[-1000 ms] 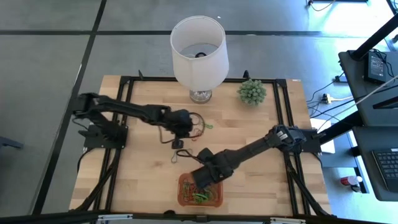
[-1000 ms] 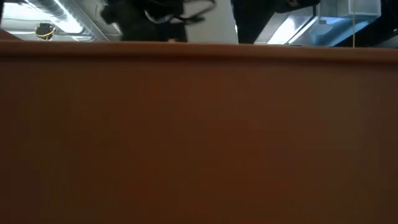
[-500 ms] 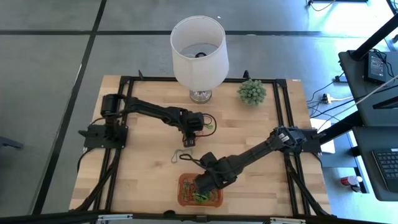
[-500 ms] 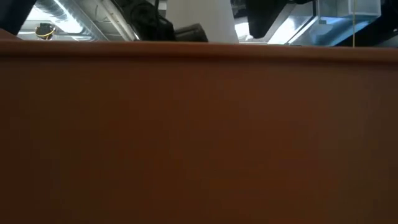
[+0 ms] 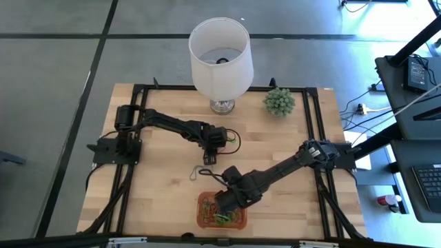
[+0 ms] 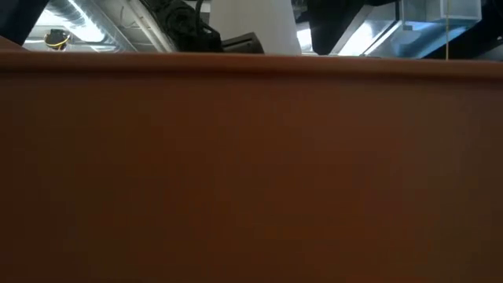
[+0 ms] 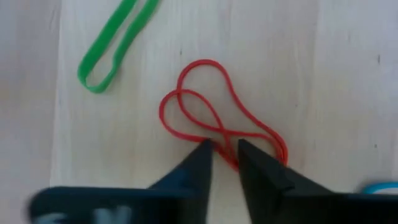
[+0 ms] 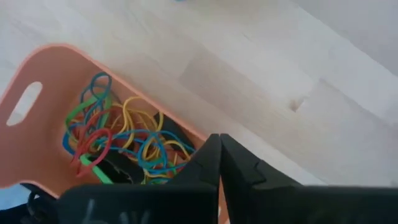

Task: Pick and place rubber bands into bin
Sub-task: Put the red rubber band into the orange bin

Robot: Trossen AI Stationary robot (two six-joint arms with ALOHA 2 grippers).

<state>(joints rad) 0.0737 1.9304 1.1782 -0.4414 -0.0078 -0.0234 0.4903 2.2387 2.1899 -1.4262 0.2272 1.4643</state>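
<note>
Over the red rubber band point(image 7: 214, 118), your left gripper point(image 7: 225, 149) sits slightly open astride a strand; pinch, then lift toward the bin point(image 5: 204, 201).

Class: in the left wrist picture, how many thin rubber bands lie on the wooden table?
3: a green loop lying apart, a twisted red loop at the left gripper fingertips, and a blue one cut off at the edge. Others may be hidden.

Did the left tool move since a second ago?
Yes. The left tool has moved away from the left edge and closer to the lamp.
</note>
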